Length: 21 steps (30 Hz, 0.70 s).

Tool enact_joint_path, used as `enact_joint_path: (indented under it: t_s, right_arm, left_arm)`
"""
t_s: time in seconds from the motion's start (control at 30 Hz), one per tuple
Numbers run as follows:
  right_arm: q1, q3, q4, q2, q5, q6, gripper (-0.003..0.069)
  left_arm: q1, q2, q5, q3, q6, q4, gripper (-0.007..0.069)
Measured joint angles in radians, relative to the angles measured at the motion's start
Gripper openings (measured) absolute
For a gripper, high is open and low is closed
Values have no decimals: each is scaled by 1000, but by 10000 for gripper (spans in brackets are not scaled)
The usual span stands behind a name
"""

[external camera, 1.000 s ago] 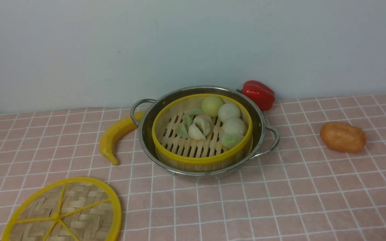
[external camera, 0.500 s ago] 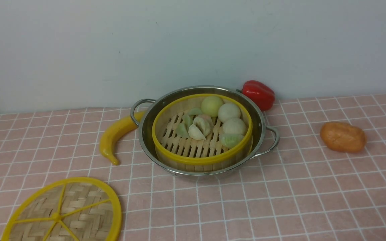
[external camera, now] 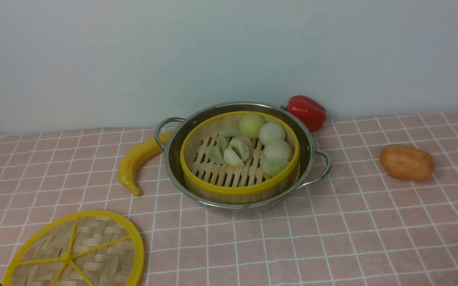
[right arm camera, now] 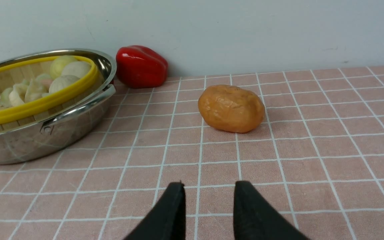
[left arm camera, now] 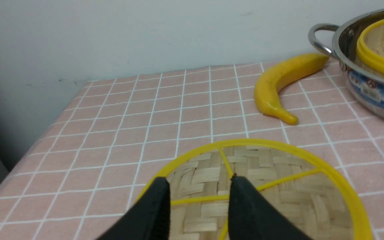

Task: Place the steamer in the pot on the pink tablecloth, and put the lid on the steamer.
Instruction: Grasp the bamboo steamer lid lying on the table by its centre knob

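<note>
Since the lid point(external camera: 74, 254), 7 o'clock of the pot point(external camera: 171, 159), looks light and stiff, part-open left tool point(left arm camera: 199, 180) should pinch a spoke point(left arm camera: 288, 180)

Bare cloth point(external camera: 276, 246) near and right of pot point(external camera: 173, 167), banana point(external camera: 135, 161) at its left handle, pepper point(external camera: 306, 111) close behind far right, potato point(external camera: 407, 163) well right, lid point(external camera: 90, 246) near left.

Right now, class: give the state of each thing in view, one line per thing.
Steamer: in the pot, uncovered, dumplings inside.
Pot: upright on the cloth, holding the steamer.
Lid: flat on the cloth, off the steamer.
Left claw: open, empty, by the lid.
Right claw: open, empty.
Banana: lying beside the pot.
Pepper: behind the pot.
Potato: lying alone, right of the pot.
</note>
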Motion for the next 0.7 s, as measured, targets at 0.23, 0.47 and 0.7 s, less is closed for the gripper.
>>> enact_joint_path:
  t_s: [0.23,0.47,0.7]
  right_arm:
    - [0,0,0,0,-1,0,240]
    - [0,0,0,0,-3,0,240]
    - [0,0,0,0,-4,0,240]
  left_arm:
    - [0,0,-138,0,-37,-203,243]
    - [0,0,-307,0,-44,-233,243]
    - [0,0,-335,0,-81,-238,243]
